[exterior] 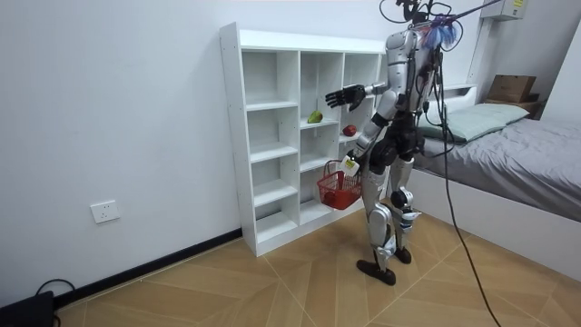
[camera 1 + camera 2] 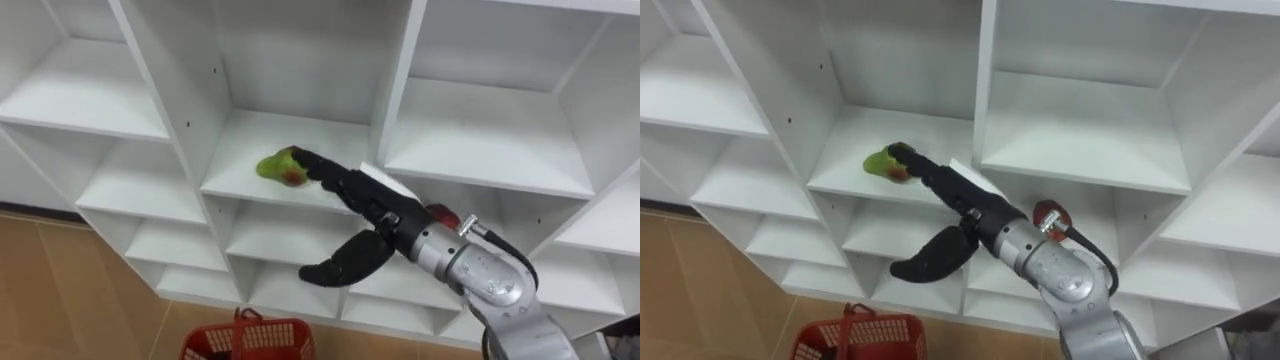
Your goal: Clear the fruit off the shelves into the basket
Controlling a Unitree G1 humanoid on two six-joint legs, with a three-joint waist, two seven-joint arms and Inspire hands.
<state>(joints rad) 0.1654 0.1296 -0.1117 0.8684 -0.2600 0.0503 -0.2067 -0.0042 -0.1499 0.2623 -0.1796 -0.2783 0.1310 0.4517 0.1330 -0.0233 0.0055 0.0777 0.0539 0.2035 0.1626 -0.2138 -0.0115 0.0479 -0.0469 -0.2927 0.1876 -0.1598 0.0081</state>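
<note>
right hand (image 2: 378, 208) unclenched, straight fingertips (image 2: 308, 160) against the green fruit (image 2: 274, 166) on the closet shelf (image 2: 238, 150)

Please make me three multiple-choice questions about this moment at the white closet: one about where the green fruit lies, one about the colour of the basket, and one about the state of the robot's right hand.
1. Where does the green fruit lie?
A) on a table
B) on a shelf of the closet
C) on a chair

2. Which colour has the basket?
A) blue
B) white
C) red

3. How is the right hand?
A) open, fingers straight and reaching to the fruit
B) shut round the fruit
C) hanging low beside the robot's leg

Answers:
1 B: the fruit rests on a white shelf board in the middle column.
2 C: its red mesh walls and handle show below the shelves.
3 A: the fingers stretch out to the fruit and none is curled round it.
</note>
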